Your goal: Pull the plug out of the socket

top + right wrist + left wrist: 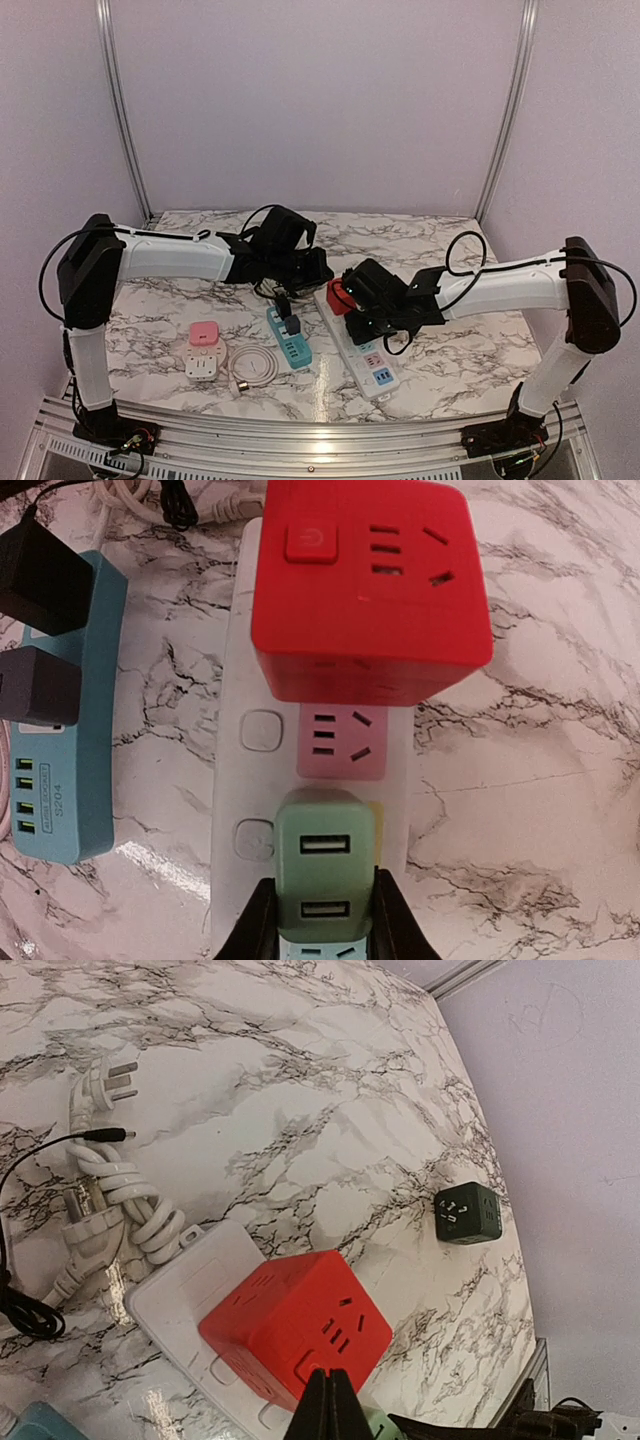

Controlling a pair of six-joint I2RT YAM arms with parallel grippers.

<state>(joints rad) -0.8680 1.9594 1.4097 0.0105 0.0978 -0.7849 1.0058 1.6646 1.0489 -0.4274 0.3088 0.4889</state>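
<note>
right gripper (327, 932) clenches the green plug (325, 865) on the white power strip (240, 780); left gripper (330, 1405), pinched empty, sits farther off; the plug stands straight out of the strip's face.

Small pale green plug (325, 865) with two USB ports facing up, sitting pushed into the white socket strip (232, 780), standing just beside the pink outlet (340, 742), strip lying flat.

Just past green plug (325, 865), red cube (370, 580); teal strip (60, 710) close on left; open marble top (540, 780) to rt.
</note>
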